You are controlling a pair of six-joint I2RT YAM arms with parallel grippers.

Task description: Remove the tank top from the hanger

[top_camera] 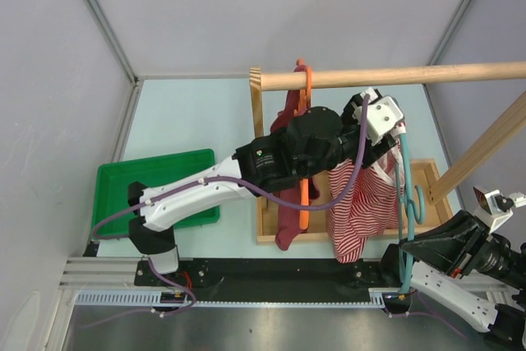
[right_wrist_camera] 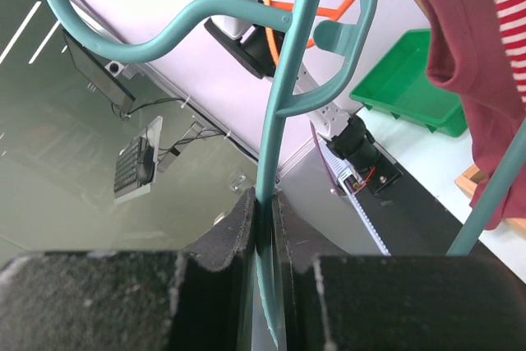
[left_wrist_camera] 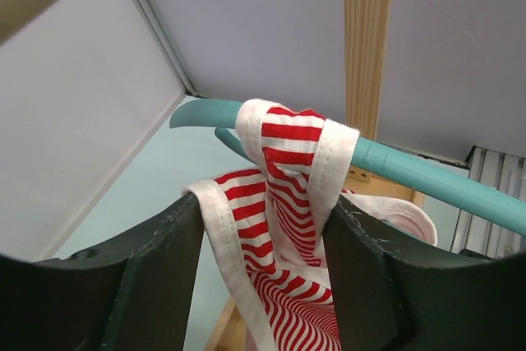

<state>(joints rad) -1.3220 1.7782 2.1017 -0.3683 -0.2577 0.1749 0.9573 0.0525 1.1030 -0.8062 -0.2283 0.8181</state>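
Note:
A red-and-white striped tank top [top_camera: 362, 203] hangs from a teal hanger [top_camera: 404, 203] in front of the wooden rack. In the left wrist view one strap [left_wrist_camera: 296, 150] is looped over the teal hanger arm [left_wrist_camera: 427, 174]. My left gripper [top_camera: 388, 144] is up at that strap. Its fingers [left_wrist_camera: 156, 273] stand wide apart with the strap and striped cloth between them [left_wrist_camera: 267, 273]. My right gripper [top_camera: 413, 250] is shut on the lower stem of the teal hanger [right_wrist_camera: 271, 170], which is pinched between its pads [right_wrist_camera: 265, 219].
A wooden rod [top_camera: 394, 77] spans the rack and carries an orange hanger [top_camera: 304, 195] with a maroon garment [top_camera: 288, 223]. The wooden rack base [top_camera: 433, 195] lies under the clothes. A green tray [top_camera: 156, 191] sits at the left. Grey walls enclose the table.

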